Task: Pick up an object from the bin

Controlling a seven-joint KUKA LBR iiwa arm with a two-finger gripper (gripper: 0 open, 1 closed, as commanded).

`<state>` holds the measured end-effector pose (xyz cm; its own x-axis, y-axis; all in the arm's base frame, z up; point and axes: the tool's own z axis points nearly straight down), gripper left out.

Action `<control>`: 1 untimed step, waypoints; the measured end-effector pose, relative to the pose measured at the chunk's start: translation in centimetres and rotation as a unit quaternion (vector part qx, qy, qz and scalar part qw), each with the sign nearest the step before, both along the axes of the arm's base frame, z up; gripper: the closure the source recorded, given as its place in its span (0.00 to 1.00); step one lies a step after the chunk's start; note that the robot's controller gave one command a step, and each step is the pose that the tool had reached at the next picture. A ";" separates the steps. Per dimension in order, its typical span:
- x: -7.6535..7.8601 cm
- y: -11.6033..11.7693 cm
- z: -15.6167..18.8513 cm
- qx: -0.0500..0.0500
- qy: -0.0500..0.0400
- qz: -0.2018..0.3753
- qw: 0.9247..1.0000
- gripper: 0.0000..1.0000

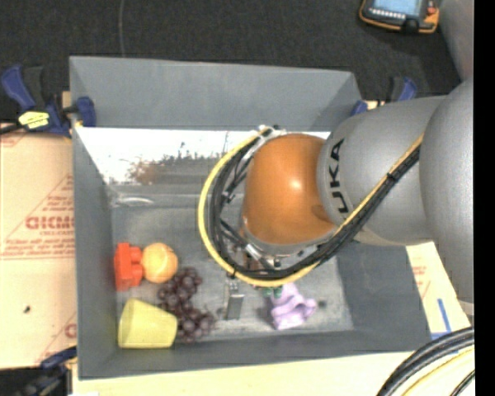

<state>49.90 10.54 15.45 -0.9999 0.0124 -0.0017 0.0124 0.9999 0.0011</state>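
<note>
Camera view: at the grey bin's (214,97) near wall sit an orange block (127,265), a peach ball (159,262), a yellow cup (147,324) lying lengthwise left-right, and a grape bunch (186,302) running near-to-far. Low between the bunch and a lilac toy (290,308) hangs the gripper (249,295); whether it is open or closed cannot be told.

Bin (91,221): everything lies along its near wall.
Block (128,265): near left, touching the round fruit (159,262) on its right.
Cup (147,324): in the near-left corner, in front of the block.
Grape bunch (186,299): right of the cup, touching it, in front of the fruit.
Gripper (234,302): between the grape bunch and the lumpy toy (290,308) on the right.
</note>
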 end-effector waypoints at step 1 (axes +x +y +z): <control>0.0 0.0 0.0 0.000 0.000 0.000 1.000 0.00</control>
<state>49.90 10.54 15.45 -0.9999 0.0127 -0.0018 0.0127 0.9999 0.0011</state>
